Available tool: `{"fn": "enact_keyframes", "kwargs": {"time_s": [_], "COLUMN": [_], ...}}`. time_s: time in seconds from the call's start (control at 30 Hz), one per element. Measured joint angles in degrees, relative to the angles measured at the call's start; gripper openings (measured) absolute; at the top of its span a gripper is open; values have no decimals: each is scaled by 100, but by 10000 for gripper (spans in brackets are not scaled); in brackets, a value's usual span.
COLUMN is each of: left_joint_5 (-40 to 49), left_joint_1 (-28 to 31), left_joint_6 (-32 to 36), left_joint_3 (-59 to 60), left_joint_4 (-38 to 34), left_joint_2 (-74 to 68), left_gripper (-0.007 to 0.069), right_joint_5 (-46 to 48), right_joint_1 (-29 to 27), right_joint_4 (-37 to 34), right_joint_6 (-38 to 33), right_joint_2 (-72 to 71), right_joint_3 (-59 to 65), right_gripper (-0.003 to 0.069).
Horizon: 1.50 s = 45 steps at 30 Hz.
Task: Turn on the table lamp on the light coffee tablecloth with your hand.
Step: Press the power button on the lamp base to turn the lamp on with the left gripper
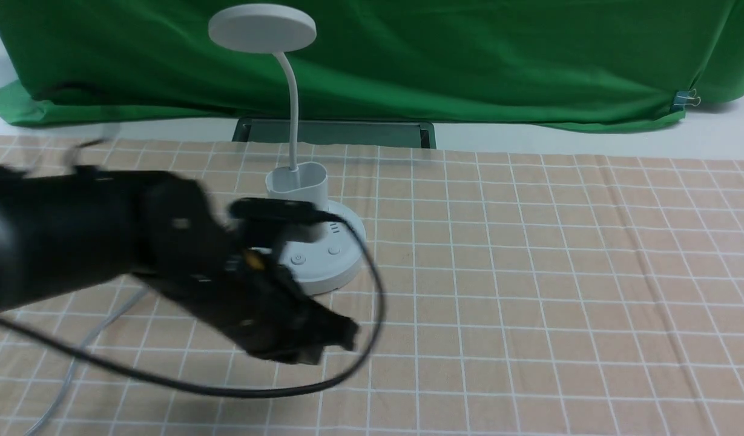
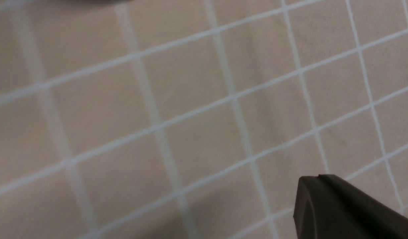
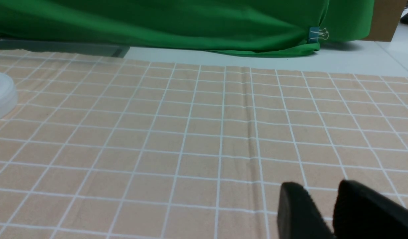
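Left hand [image 1: 332, 332] is out low over the light coffee tablecloth [image 1: 559, 272], forearm reaching in from the bench's left edge, wrist tipped down and fingers aimed toward the right edge. It is smeared in the front view, so I judge it's mid-swing. The table lamp [image 1: 323, 254] stands toward the far edge, left of the middle, with its base just beyond my hand and its power button [image 1: 298, 259] facing the near edge, which is why I'm coming in low from this side. That hand is pinched shut on nothing (the wrist camera catches one finger [image 2: 340, 209] over bare cloth). Right hand [image 3: 318, 196] hangs near the near edge, fingers slightly apart, holding nothing.
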<state>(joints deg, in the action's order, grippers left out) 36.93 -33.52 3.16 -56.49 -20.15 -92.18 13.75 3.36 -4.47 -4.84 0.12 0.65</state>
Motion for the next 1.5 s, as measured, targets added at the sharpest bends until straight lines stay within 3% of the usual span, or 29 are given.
{"fn": "enact_keyframes", "kwargs": {"time_s": [0.37,0.53,0.77,1.33,1.5], "left_joint_5": [79,269,246,16,-36], "left_joint_1": [-220,-41,181,187,187], "left_joint_6": [-242,-1057,-1651,-1850,-2195], "left_joint_3": [-1879,-2658,-2728,-2730,-2730], "left_joint_4": [612,1615,2116,2371,2690], "left_joint_2": [-1212,-1788,-2017,-2331,-2331], "left_gripper": [-3,-2,-2,-1,-1], "right_joint_5": [0,0,0,0,0], "right_joint_1": [0,0,0,0,0], "right_joint_4": [0,0,0,0,0], "right_joint_6": [0,0,0,-5,-5], "right_joint_2": [0,0,0,0,0], "right_joint_3": [0,0,0,0,0], "right_gripper": [239,239,239,239,239]}}
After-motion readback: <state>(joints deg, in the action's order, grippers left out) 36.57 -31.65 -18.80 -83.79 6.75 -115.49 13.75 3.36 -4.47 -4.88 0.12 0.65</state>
